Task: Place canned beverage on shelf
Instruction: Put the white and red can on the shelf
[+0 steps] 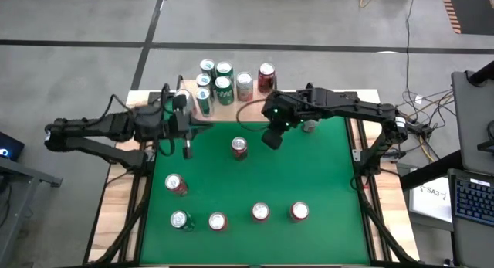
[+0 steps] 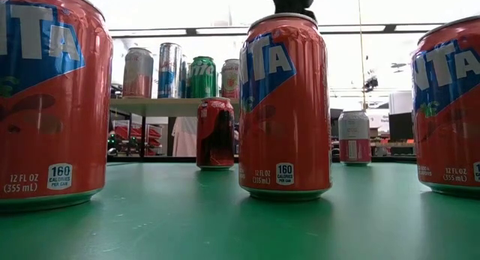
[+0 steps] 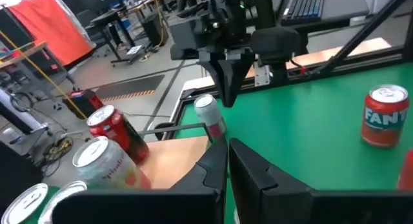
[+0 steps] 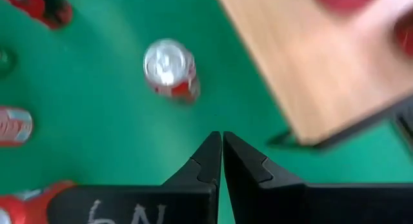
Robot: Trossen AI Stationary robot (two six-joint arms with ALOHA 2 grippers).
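Light-wood shelf (image 1: 231,106) is sitting at the table's far edge, its long axis running left to right, with several cans (image 1: 215,83) standing upright on it. A red can (image 1: 239,147) is standing upright on the green table (image 1: 324,175) just in front. The right gripper (image 1: 272,138) is hovering beside that can, fingers pressed together, empty. The left gripper (image 1: 187,149) is hanging near the shelf's left end, fingers together, gripping nothing.

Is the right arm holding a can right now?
No. In the right wrist view the right gripper has its dark fingers shut together, empty, above the green table.
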